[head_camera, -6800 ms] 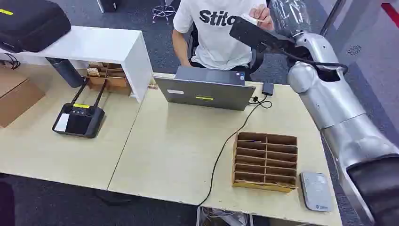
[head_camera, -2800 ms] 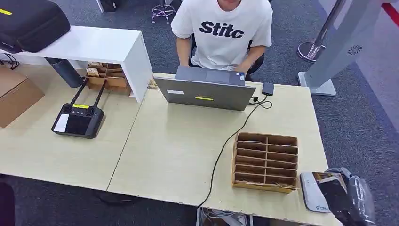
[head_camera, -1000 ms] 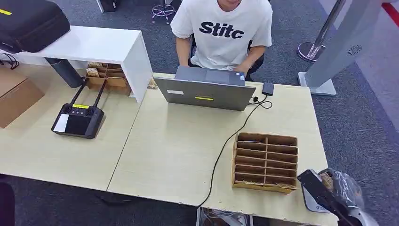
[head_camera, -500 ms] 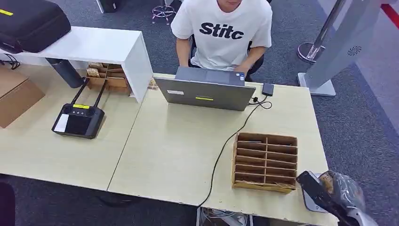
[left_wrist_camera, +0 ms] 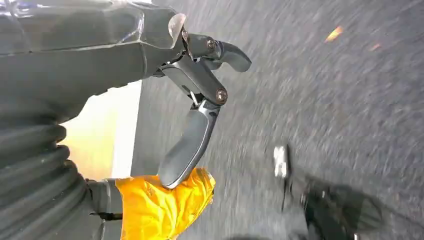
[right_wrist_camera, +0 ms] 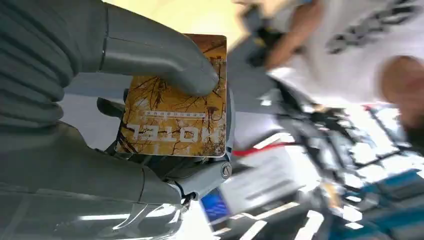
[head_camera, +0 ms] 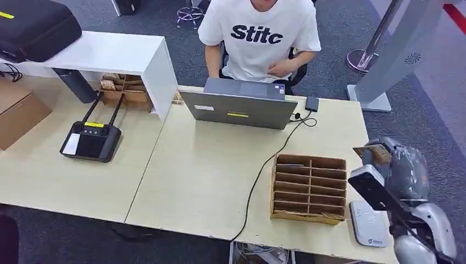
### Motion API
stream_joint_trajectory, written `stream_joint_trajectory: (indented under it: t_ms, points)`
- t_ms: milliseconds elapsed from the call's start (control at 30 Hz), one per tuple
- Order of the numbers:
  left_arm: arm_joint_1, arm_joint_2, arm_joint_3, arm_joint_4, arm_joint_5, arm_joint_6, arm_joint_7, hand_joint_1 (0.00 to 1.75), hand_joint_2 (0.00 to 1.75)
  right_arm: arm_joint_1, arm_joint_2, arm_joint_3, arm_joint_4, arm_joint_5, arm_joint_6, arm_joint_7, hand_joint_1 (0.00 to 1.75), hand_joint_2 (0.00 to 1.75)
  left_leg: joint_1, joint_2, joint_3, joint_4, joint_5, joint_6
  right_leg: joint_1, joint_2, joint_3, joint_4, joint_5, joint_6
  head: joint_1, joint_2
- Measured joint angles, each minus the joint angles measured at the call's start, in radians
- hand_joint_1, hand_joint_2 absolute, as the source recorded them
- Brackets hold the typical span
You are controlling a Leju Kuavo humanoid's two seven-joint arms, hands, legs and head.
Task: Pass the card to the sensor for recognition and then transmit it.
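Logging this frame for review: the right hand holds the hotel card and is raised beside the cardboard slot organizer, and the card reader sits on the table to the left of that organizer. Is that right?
One detail is wrong. The head view shows the card reader on the table to the right of the cardboard slot organizer, at the table's near right corner, not to its left. The rest holds: the right hand is raised beside the organizer, and the right wrist view shows it pinching the hotel card.

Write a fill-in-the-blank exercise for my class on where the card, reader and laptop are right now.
1. The card is held by the robot's ____ hand.
2. The word printed on the card is ____.
3. The grey reader lies on the table beside the cardboard ____.
4. The seated person is behind the ____.

Missing words: right; HOTEL; organizer; laptop
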Motion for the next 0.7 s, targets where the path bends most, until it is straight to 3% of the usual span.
stream_joint_trajectory:
  t_ms: [100, 233, 367, 533, 700]
  points:
    - [-0.060, 0.002, 0.103, 0.024, -0.126, -0.059, -0.078, 0.00, 1.75, -0.147, 0.002, 0.085, 0.029, -0.016, 0.028, -0.015, 1.75, 1.75, 0.000, -0.001, -0.001, 0.000, 0.002, -0.002, 0.000, -0.001, 0.000, 0.001, 0.001, -0.001, -0.001, 0.000]
    - [-0.167, 0.010, 0.287, 0.080, -0.337, -0.125, -0.249, 0.00, 1.75, -0.353, 0.023, 0.222, 0.126, -0.043, 0.072, -0.011, 1.75, 1.75, 0.001, -0.001, -0.001, 0.000, 0.003, -0.002, 0.000, -0.001, -0.001, 0.002, 0.002, -0.002, 0.000, 0.000]
    - [-0.255, 0.021, 0.451, 0.132, -0.466, -0.148, -0.364, 0.00, 1.75, -0.524, 0.060, 0.323, 0.238, -0.047, 0.108, 0.013, 1.75, 1.75, 0.001, -0.002, -0.001, 0.000, 0.004, -0.003, 0.001, -0.001, -0.002, 0.003, 0.002, -0.002, 0.000, 0.000]
    - [-0.343, 0.047, 0.581, 0.229, -0.544, -0.125, -0.469, 0.00, 1.75, -0.721, 0.121, 0.417, 0.417, -0.037, 0.151, 0.061, 1.75, 1.75, 0.001, -0.002, -0.002, 0.000, 0.004, -0.003, 0.000, -0.001, -0.002, 0.003, 0.002, -0.002, 0.000, 0.000]
    - [-0.397, 0.096, 0.623, 0.359, -0.583, -0.064, -0.550, 0.00, 1.75, -0.880, 0.184, 0.483, 0.601, -0.003, 0.177, 0.106, 1.75, 1.75, 0.001, -0.003, -0.002, 0.000, 0.004, -0.003, 0.001, -0.002, -0.003, 0.003, 0.002, -0.002, 0.000, 0.000]
